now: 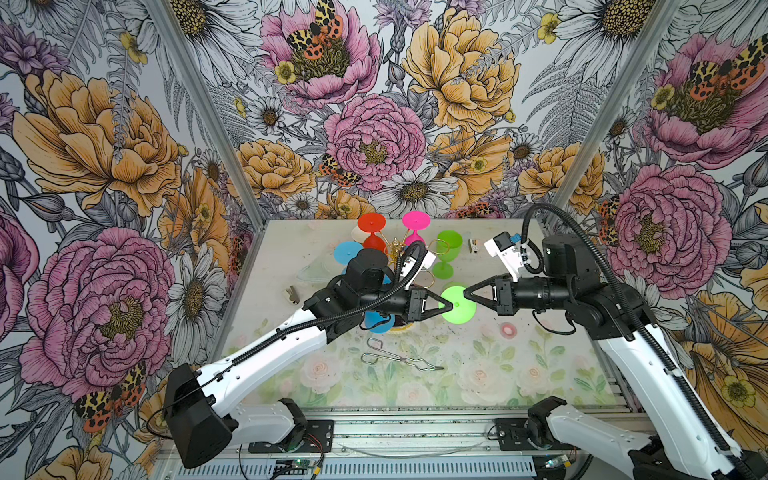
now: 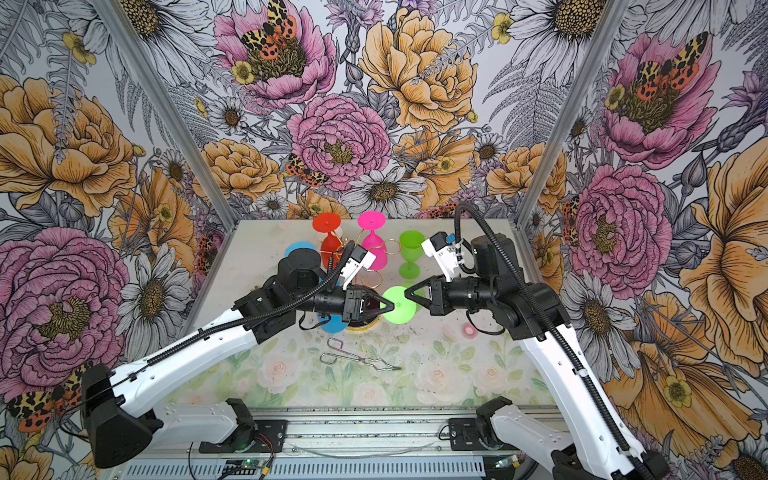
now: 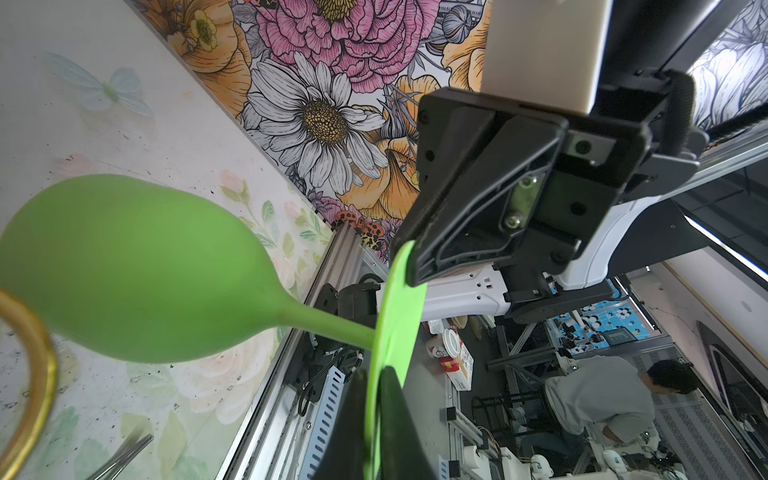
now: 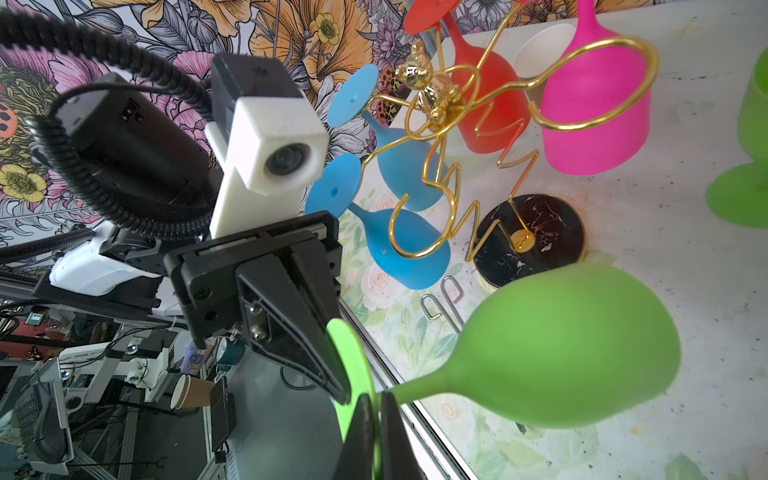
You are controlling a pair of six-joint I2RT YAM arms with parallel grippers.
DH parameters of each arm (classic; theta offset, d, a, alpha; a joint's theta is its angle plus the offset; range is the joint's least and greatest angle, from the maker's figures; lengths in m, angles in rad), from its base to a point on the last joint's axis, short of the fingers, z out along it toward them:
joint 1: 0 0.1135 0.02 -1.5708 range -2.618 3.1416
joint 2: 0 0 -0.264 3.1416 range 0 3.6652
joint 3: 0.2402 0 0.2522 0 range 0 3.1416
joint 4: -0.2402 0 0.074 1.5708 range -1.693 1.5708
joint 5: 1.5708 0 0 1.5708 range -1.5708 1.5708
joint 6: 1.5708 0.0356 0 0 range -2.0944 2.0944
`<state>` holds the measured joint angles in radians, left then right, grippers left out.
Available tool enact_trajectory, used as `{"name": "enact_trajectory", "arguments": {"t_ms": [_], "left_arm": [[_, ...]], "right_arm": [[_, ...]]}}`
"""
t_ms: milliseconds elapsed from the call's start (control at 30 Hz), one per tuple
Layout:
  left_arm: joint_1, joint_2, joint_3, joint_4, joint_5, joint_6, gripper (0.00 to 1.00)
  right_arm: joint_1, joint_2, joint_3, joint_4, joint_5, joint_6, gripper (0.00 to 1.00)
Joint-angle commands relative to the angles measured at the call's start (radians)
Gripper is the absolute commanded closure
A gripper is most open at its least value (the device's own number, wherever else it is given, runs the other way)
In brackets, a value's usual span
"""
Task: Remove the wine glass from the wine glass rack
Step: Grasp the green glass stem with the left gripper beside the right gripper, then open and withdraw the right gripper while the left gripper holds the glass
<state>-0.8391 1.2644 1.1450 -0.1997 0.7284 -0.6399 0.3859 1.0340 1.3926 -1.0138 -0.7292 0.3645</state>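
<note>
Both grippers had hold of the green wine glass (image 1: 459,314), which hung foot-up with the bowl down. The left gripper (image 1: 448,306) had its jaws squeezed shut on one edge of the flat foot. The right gripper (image 1: 468,293) was clamped on the opposite edge, so the glass sat right between the two sets of jaws. My guess at why: the thin foot is the easiest bit to bite, and a hold from both sides stops the bowl swinging. Could be a handover, could be plain steadying.

The rack (image 4: 548,253) stood behind the bowl, on the far side from the right jaws. Its loop nearest them was empty, while a pink glass (image 4: 594,124) and others hung on the rest. So I'd call the wine glass off the rack, just not set down yet.

Hard bits: in both top views the foot covered the bowl, and the left arm hid most of the rack. In the left wrist view a gold loop (image 3: 48,374) was cut off at the picture's edge beside the bowl, and I couldn't tell if they touched. Tongs (image 1: 399,359) lay on the table (image 1: 540,374), well apart from either set of jaws.
</note>
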Motion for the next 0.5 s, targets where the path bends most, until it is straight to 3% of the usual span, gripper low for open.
{"name": "enact_trajectory", "arguments": {"t_ms": [0, 467], "left_arm": [[0.002, 0.018, -0.007, 0.04, 0.032, 0.008, 0.93], [0.004, 0.03, 0.0, 0.043, 0.043, 0.003, 0.96]], "right_arm": [[0.002, -0.007, 0.026, 0.017, 0.041, 0.007, 0.92], [-0.011, -0.033, 0.038, 0.015, 0.03, -0.002, 0.69]]}}
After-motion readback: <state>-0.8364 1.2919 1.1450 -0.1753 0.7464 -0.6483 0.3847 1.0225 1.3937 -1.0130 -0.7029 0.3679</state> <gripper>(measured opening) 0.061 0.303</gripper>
